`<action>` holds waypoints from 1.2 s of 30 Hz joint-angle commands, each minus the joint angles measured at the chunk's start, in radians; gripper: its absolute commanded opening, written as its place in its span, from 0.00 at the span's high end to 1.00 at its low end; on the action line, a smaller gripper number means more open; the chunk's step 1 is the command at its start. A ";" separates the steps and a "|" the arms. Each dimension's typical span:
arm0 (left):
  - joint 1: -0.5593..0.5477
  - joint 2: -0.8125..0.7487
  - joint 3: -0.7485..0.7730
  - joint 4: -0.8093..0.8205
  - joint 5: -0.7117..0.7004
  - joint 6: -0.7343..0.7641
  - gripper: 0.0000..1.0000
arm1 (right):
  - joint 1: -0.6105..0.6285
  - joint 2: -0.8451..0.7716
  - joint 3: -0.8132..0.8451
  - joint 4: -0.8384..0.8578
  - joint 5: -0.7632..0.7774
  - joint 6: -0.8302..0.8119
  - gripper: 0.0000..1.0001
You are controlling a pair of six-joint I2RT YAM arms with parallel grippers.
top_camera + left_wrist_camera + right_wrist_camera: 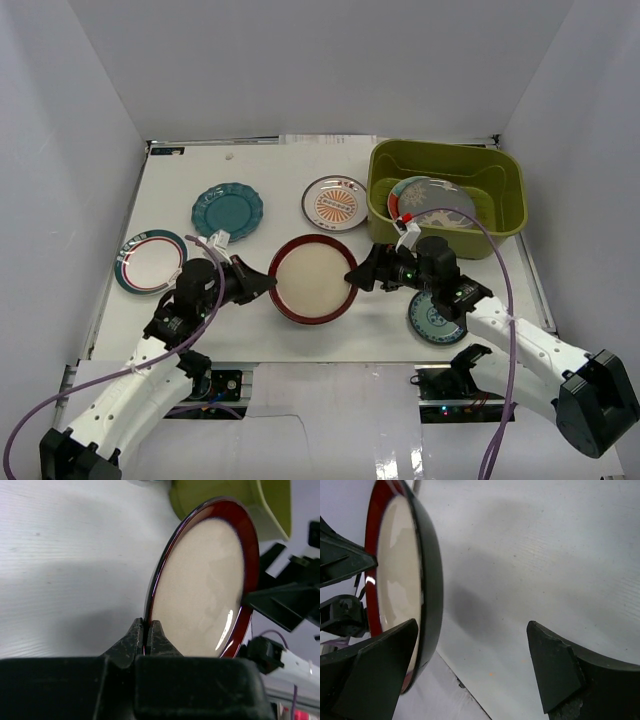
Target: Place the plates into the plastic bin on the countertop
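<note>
The red-rimmed tan plate (312, 279) is held above the middle of the white surface (270, 170), a little toward the near edge. Its left rim is pinched by the left end effector (268, 284), and in the left wrist view the two fingers (134, 641) are seen pressed tight on the rim. The right end effector (357, 277) is held at the plate's right rim. In the right wrist view its fingers are spread wide, with one finger (375, 675) just beside the plate's dark edge and the other finger well apart from it. A shadow is cast on the surface beside the plate, and the plate is held clear of the surface.

The plastic bin (445, 149) is placed at the far right corner. Two plates are seen inside it: the red-and-teal plate (402, 200) and the grey plate (445, 203), which is laid partly over it.

Four more plates are left on the surface. The teal scalloped plate (228, 210) and the orange sunburst plate (335, 203) are set nearer the far edge. The striped-rim plate (150, 261) is by the left edge. The small teal plate (430, 322) is near the near right corner, partly hidden under the right arm.

A small dark label (168, 151) is seen at the far left corner, but its writing is too small to be read.
</note>
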State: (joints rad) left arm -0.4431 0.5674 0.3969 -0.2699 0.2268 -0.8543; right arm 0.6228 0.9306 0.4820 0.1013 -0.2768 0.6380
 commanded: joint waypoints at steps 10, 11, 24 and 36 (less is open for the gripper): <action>-0.005 0.063 0.149 0.218 0.203 0.026 0.90 | 0.021 0.074 0.081 0.153 -0.036 0.066 0.80; -0.003 0.069 0.152 0.219 0.191 0.027 0.74 | 0.020 0.073 0.086 0.153 -0.035 0.068 0.90; -0.002 0.261 0.235 0.098 -0.286 0.051 0.14 | -0.356 0.125 0.466 0.115 -0.016 0.084 0.92; 0.038 0.430 0.148 0.202 -0.553 -0.072 0.16 | -0.801 0.347 0.538 0.064 0.004 0.111 0.92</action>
State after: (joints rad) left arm -0.4240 0.9688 0.5510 -0.1238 -0.2356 -0.8795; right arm -0.1646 1.2469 0.9718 0.0536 -0.2211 0.6865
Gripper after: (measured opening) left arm 0.847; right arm 0.220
